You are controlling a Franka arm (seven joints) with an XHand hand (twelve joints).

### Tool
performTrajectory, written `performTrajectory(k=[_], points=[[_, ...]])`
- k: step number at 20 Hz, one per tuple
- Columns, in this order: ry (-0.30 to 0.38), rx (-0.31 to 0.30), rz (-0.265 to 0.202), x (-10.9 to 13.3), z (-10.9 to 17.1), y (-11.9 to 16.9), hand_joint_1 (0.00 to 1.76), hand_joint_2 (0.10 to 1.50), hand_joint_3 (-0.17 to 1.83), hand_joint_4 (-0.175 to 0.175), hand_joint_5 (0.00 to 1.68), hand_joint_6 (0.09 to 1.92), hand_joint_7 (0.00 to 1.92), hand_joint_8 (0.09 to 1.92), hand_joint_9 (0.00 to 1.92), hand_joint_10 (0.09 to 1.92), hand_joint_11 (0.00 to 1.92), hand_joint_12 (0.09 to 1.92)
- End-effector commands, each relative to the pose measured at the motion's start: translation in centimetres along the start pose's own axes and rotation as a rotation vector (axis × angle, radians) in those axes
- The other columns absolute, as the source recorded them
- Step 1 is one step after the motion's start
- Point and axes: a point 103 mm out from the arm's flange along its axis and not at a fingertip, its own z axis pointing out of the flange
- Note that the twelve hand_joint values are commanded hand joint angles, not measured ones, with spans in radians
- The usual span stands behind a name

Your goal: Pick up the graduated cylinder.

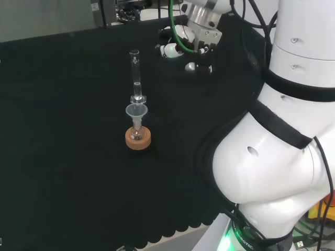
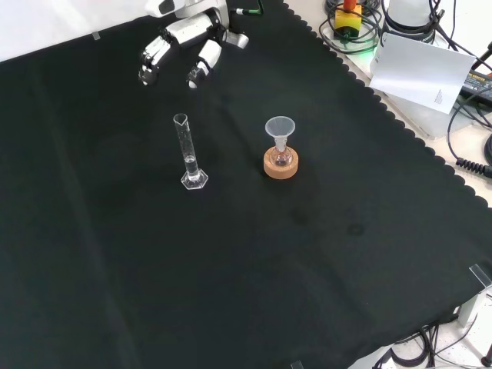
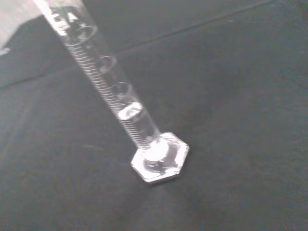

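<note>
My hand [image 2: 181, 48] hangs with fingers relaxed and empty, apart from the graduated cylinder [image 2: 188, 154], which stands upright on the black cloth [image 2: 307, 261] beside the funnel [image 2: 280, 129] on its cork ring [image 2: 280, 164]. I fear a sideways touch can tip this narrow glass.

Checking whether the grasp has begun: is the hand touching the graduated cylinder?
Apart. The front view shows the hand up near the cloth's far edge, with bare black cloth between its fingers and the top of the upright graduated cylinder.
</note>
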Motion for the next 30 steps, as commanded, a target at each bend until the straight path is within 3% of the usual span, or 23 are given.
performTrajectory(k=[1, 8, 13, 16, 23, 30], points=[[0.074, -0.002, -0.07, -0.1, 3.6, 0.0, 0.71, 1.09, -0.17, -0.05, 0.42, 0.09, 0.23, 0.66, 0.45, 0.65, 0.25, 1.35], [0.126, -0.007, -0.13, 0.2, 5.9, 0.3, 0.84, 1.02, -0.17, -0.053, 0.53, 0.09, 0.34, 0.67, 0.57, 0.6, 0.32, 1.34], [0.177, 0.002, -0.147, 0.7, 7.5, 0.5, 0.88, 1.0, -0.17, -0.049, 0.59, 0.09, 0.41, 0.66, 0.64, 0.56, 0.38, 1.31], [0.23, 0.008, -0.164, 0.9, 8.3, 0.6, 0.9, 0.99, -0.17, -0.048, 0.6, 0.09, 0.42, 0.65, 0.66, 0.55, 0.39, 1.31], [0.279, 0.014, -0.203, 1.5, 9.8, 1.0, 0.92, 0.99, -0.17, -0.05, 0.57, 0.09, 0.4, 0.63, 0.68, 0.54, 0.42, 1.3], [0.352, -0.031, -0.211, 1.4, 10.8, 2.1, 0.95, 0.98, -0.17, -0.05, 0.57, 0.09, 0.44, 0.63, 0.7, 0.51, 0.44, 1.29]])
